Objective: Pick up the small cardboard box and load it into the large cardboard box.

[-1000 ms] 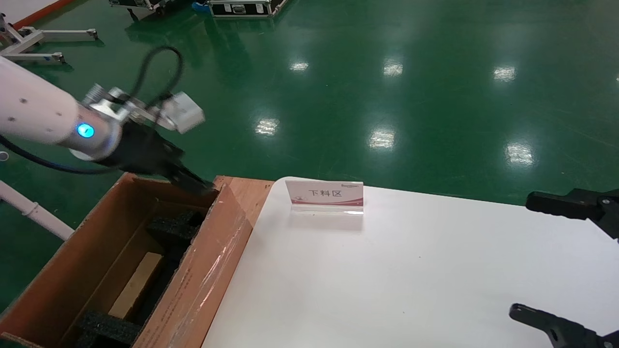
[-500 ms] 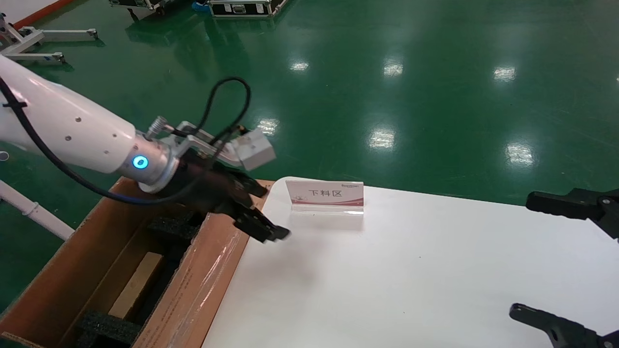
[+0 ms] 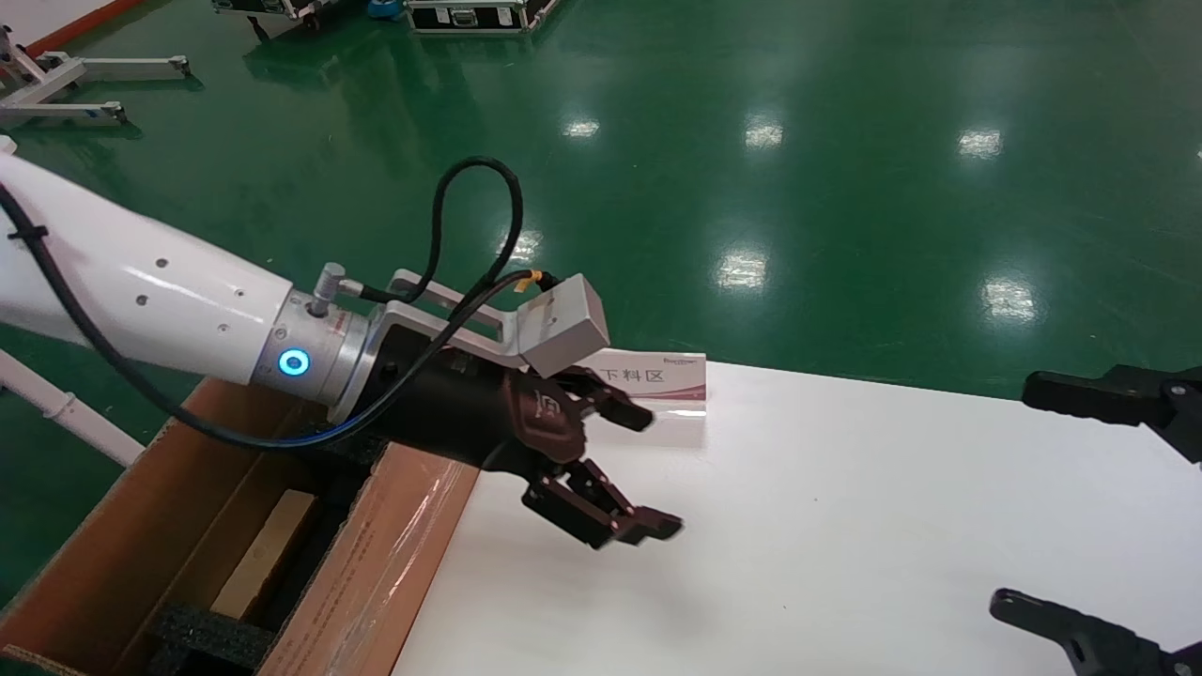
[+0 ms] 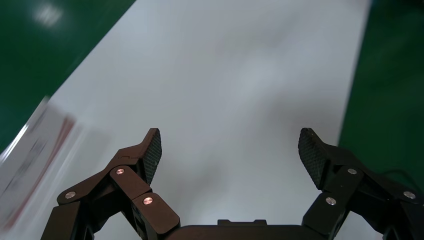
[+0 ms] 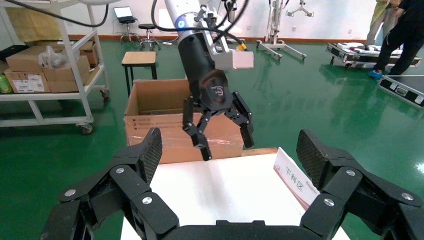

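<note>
The large cardboard box stands open at the table's left edge, with black foam pads inside. The small cardboard box lies in it on edge between the pads, showing a pale tan face. My left gripper hovers open and empty over the white table, just right of the carton. In the left wrist view its fingers spread wide over bare tabletop. The right wrist view shows the left gripper in front of the large cardboard box. My right gripper is parked open at the table's right edge.
A white sign card with red trim stands at the table's far edge, right behind the left gripper. Green floor surrounds the table. A shelf cart with cartons and a stool stand beyond the large box.
My left arm has swung right from above the large box's far corner to over the table, near the sign card. Its fingers stay open. The right arm has not moved.
</note>
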Tool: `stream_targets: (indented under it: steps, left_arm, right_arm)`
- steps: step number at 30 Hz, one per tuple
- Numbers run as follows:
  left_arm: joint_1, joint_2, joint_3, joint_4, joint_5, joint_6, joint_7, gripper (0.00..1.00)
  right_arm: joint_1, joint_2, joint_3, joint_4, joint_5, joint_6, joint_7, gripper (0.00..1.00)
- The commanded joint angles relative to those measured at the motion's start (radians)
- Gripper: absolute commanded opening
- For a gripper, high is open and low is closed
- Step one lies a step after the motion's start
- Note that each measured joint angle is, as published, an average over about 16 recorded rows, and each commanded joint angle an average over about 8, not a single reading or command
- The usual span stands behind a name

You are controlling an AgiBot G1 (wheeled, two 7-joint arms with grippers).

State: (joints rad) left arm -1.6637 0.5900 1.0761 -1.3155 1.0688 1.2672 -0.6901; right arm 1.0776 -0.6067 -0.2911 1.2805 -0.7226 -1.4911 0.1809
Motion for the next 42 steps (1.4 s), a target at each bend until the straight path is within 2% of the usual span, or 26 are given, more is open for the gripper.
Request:
stream_targets:
  steps: [1, 19, 24, 31, 42]
  left_arm:
    - [0.049, 0.002, -0.067, 0.003, -0.028, 0.019, 0.042, 1.0]
    - [0.488, 0.018, -0.66, 0.026, -0.28, 0.189, 0.416, 1.0]
    - [0.578, 0.021, -0.782, 0.031, -0.331, 0.224, 0.491, 1.0]
    - [0.622, 0.022, -0.845, 0.033, -0.353, 0.236, 0.516, 1.0]
    - [0.616, 0.022, -0.835, 0.032, -0.35, 0.235, 0.513, 1.0]
  right_arm:
    - [0.0, 0.0, 0.001, 0.0, 0.0, 0.0, 0.0, 1.0]
    - [-0.001, -0.002, 0.006, 0.002, -0.004, -0.002, 0.003, 1.0]
    - [-0.002, -0.003, 0.007, 0.002, -0.005, -0.003, 0.004, 1.0]
    - [-0.002, -0.004, 0.009, 0.003, -0.006, -0.004, 0.005, 1.0]
    - [-0.003, -0.004, 0.011, 0.003, -0.007, -0.004, 0.006, 1.0]
